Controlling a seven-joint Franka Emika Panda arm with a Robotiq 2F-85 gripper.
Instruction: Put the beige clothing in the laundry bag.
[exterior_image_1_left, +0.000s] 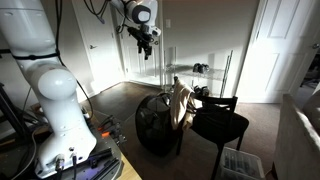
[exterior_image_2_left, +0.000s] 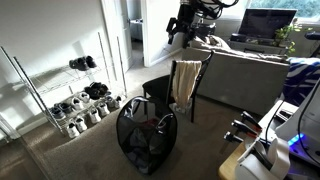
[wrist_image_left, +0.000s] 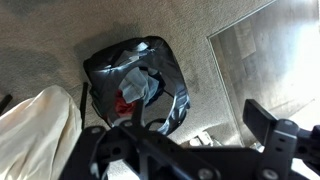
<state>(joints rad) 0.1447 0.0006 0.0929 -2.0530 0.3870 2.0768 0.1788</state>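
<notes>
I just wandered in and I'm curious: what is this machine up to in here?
The white robot arm's tool hangs high above the floor, open and holding nothing. Below it, the beige clothing is draped over the back of a black chair. A black mesh laundry bag stands on the carpet beside the chair, with a few items inside. The beige piece has not gone into the bag yet.

Arm (exterior_image_1_left: 52, 95) raised high, reaching out — gripper (exterior_image_1_left: 146, 41) pointing down, jaws spread wide.
</notes>
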